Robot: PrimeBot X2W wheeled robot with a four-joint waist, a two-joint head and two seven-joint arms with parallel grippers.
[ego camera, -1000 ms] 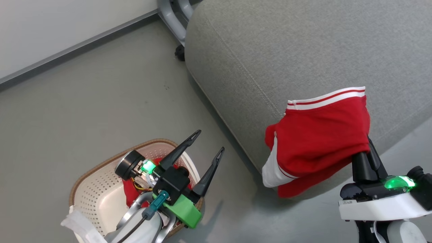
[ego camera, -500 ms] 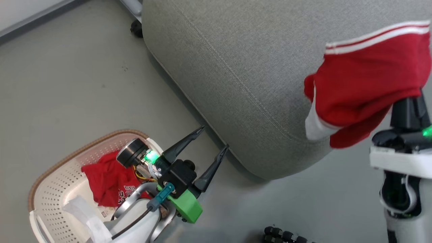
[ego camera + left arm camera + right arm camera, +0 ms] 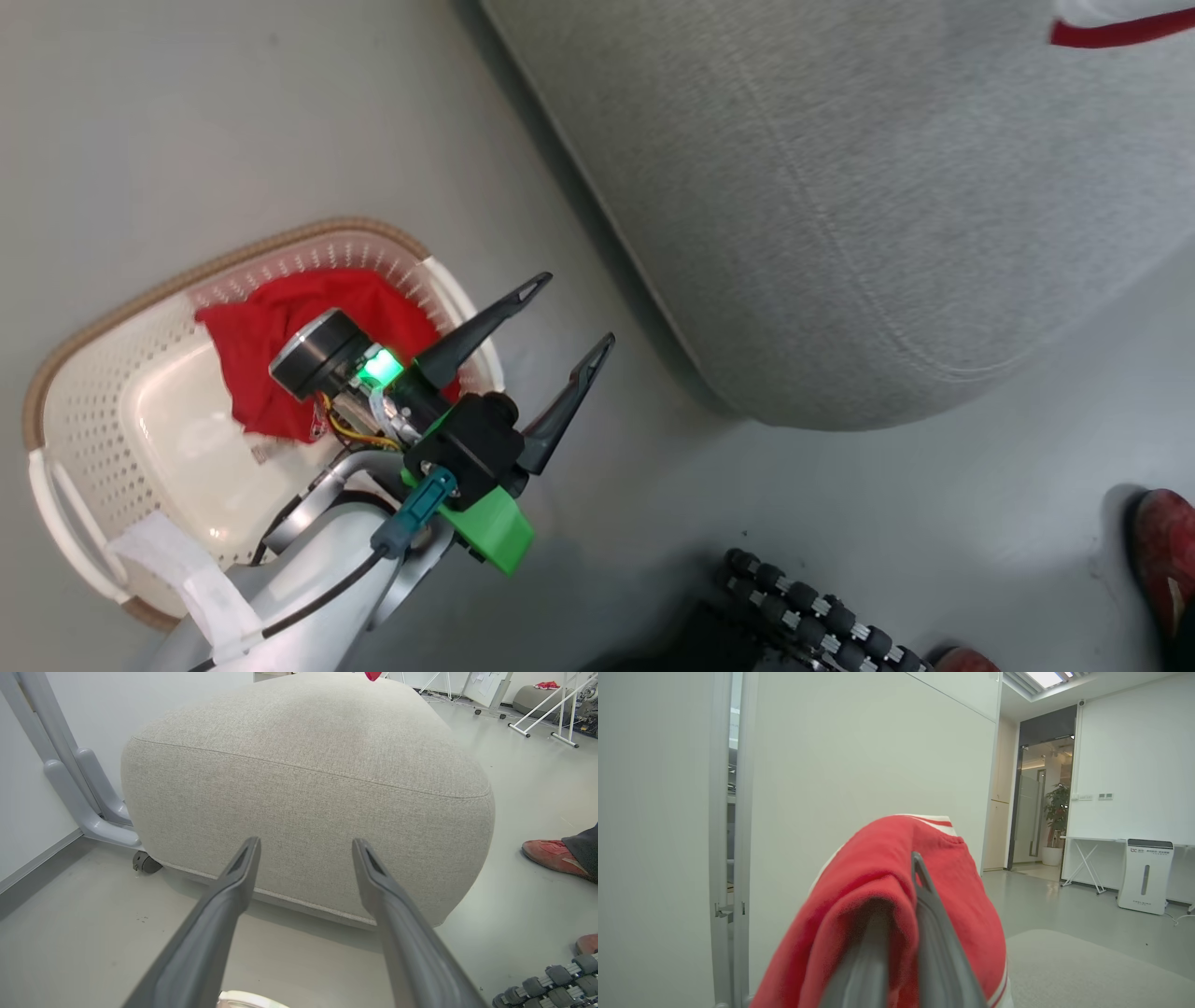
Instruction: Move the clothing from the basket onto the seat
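**Near to far.** Nearest you, the left gripper (image 3: 579, 308) hangs wide open and empty, just off the seat (image 3: 840, 187). Under it, beside the seat's corner, the basket (image 3: 93, 373) holds one crumpled red garment (image 3: 271, 327) (soft, light and limp, so pinch a raised fold). Farthest, over the seat, your right gripper (image 3: 906, 877) is clamped on a second garment (image 3: 878, 858), which drapes over its fingers.
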